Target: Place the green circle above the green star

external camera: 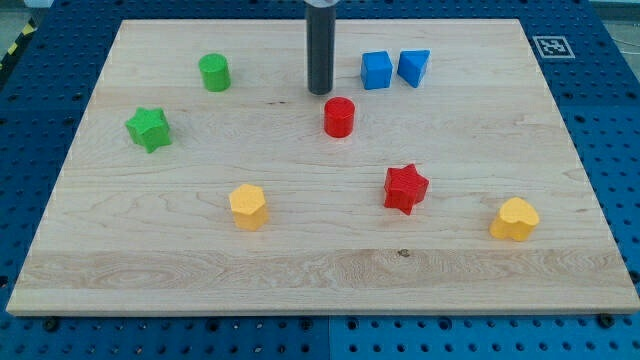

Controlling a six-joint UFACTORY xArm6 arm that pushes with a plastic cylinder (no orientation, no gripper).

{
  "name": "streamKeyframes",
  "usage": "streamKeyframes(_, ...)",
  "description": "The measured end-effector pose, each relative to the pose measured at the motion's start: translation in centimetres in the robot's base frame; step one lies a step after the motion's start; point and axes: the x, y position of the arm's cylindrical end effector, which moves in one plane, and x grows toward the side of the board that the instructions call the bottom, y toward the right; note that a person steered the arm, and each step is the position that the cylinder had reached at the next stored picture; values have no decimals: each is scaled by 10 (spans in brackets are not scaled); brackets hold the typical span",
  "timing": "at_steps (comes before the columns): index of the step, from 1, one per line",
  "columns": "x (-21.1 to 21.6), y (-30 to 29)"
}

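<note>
The green circle stands near the view's top left of the wooden board. The green star lies below it and to its left, a short gap apart. My tip is near the view's top centre, well to the right of the green circle and just up-left of the red circle, touching no block.
A blue cube and a blue triangle sit to the right of the rod. A red star lies right of centre, a yellow hexagon left of centre, and a yellow heart at lower right.
</note>
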Motion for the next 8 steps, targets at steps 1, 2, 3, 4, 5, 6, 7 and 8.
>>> streamKeyframes(1,-16,-30)
streamKeyframes(2,-27,-63)
streamKeyframes(3,-27,-66)
streamKeyframes(4,-27,-78)
streamKeyframes(5,-27,-105)
streamKeyframes(6,-29,-117)
streamKeyframes(7,-29,-127)
streamKeyframes(8,-29,-147)
